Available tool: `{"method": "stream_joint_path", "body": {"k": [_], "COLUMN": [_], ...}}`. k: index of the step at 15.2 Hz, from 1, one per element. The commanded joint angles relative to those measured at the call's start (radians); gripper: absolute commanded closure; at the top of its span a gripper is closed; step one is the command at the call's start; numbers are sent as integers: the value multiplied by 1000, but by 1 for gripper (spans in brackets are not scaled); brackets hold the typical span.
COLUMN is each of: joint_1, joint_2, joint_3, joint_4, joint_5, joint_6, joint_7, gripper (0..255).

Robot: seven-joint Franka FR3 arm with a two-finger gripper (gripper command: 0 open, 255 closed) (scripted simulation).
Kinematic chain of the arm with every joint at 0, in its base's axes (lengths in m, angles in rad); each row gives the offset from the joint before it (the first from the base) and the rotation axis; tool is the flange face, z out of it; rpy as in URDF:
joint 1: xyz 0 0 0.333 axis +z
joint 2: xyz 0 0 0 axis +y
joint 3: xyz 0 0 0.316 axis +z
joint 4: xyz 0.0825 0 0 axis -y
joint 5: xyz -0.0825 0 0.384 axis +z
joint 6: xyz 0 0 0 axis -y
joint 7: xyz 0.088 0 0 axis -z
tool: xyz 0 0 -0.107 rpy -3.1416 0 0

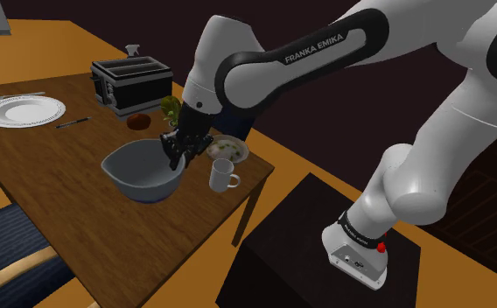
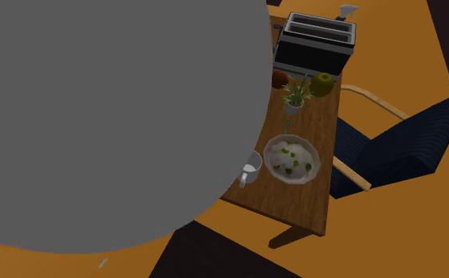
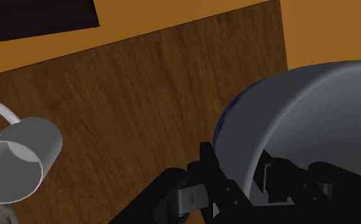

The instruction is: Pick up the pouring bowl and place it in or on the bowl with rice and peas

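End effector (image 1: 178, 156) clamped on rim of grey pouring bowl (image 1: 137, 175), centre-left of shoulder view above wooden worktop (image 1: 63, 166), white mug (image 1: 221, 176) and rice-and-peas bowl (image 1: 229, 150) just right.

In the shoulder view the hand (image 1: 178, 156) reaches over the rim of the pouring bowl (image 1: 142, 175) it clasps, so the bowl's wall hides its fingertips. The hand itself covers one side of the bowl with rice and peas (image 1: 229, 150) lying just beyond it. In the wrist view the picture's edges cut off most of the pouring bowl around the hand and part of the mug (image 3: 17, 159) standing well aside of it, while in the second exterior view a plain grey shape (image 2: 96, 118) hides much of the counter (image 2: 310, 201).
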Motion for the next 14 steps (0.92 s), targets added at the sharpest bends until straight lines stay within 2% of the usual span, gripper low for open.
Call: {"method": "stream_joint_path", "body": {"k": [1,2,8,14], "joint_1": [-1,-1,-69,-137], "joint_2": [-15,-17,-100,-148], "joint_3": [-1,-1,-81,-172], "joint_4": [13,15,-54,-81], "joint_5": [-1,-1,47,57], "joint_6": [-26,-31,-78,-135], "joint_7": [4,5,-168,-324], "gripper": [255,255,255,255]}}
